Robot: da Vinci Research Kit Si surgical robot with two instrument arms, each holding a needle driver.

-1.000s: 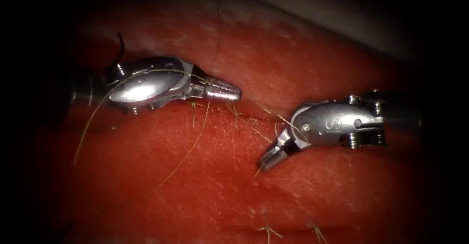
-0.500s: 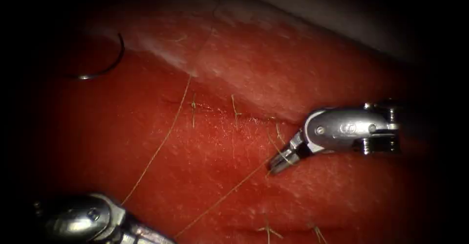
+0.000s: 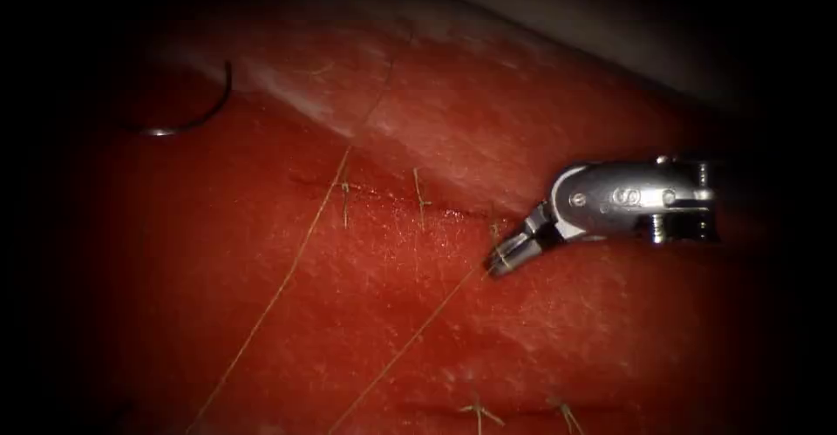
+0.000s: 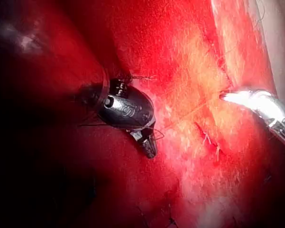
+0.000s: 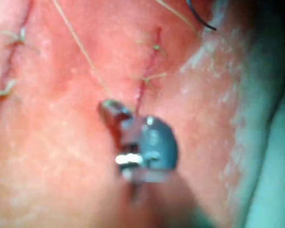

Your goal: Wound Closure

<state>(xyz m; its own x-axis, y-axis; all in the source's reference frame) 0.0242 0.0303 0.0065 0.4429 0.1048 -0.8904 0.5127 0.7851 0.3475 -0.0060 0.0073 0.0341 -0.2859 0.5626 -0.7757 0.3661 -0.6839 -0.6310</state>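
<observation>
Needle [image 3: 209, 117] lies loose on the tissue [image 3: 610, 339], well up and left of the cut [image 3: 392, 201]. It is not in the tissue and neither tool holds it.

Handling, my read:
- The needle is light, stiff, slick steel and would likely twist in a loose grip. Best taken on the body, back from the point, not on the tip or the thread end.
- The thread [image 3: 277, 291] is thin and limp and only carries load in tension. Crushing probably weakens it.
- The tissue is soft and wet and likely tears if the thread is yanked.

Right end effector [image 3: 504, 261] sits at the right end of the cut. Its jaws look closed on the thread, and one strand runs from the tip down and left, away from the cut. A second strand crosses the left end of the cut.

Left end effector [image 4: 224, 96] is in the left wrist view, beside the stitched cut. I can't tell its state or what it holds.

Versus earlier:
- 1 s ago the left tool lay over the left part of the cut; 0.5 s ago it was well below and left of it.
- Both strands now run straighter.
- The right tool has moved up, closer to the right end of the cut.
- The needle has barely moved.
</observation>
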